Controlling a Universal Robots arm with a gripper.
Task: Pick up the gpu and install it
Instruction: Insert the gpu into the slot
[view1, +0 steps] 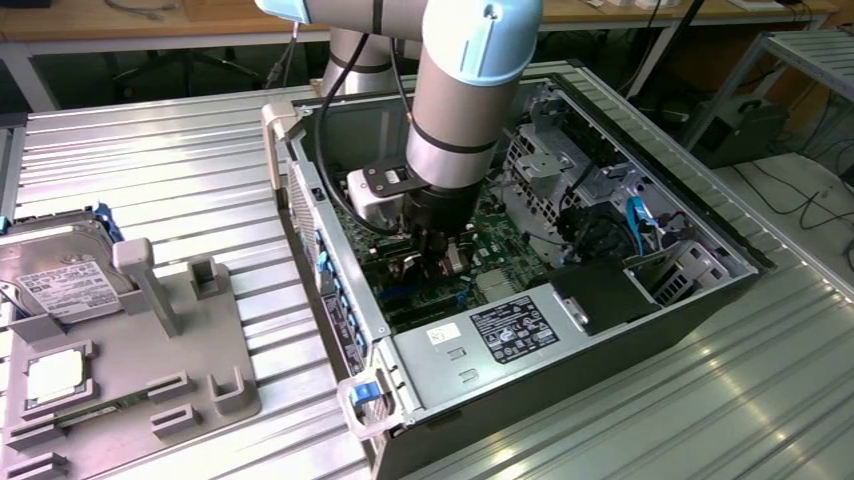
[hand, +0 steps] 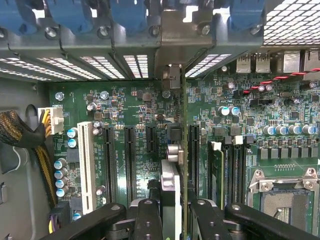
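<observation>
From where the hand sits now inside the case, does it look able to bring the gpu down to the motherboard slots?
Probably yes. The hand, shut on the gpu, hangs edge-on just above the motherboard inside the open case, and nothing visible blocks the slots below.

The arm comes down steeply from the far side of the scene, its grey tube and pale blue joint cap leading to a wrist turned straight downward. The end effector (view1: 447, 262) hangs low below the wrist, pointing down. In the wrist view its two black fingers (hand: 148, 220) stand close together, clamped on the edge of a thin upright card between them.
</observation>
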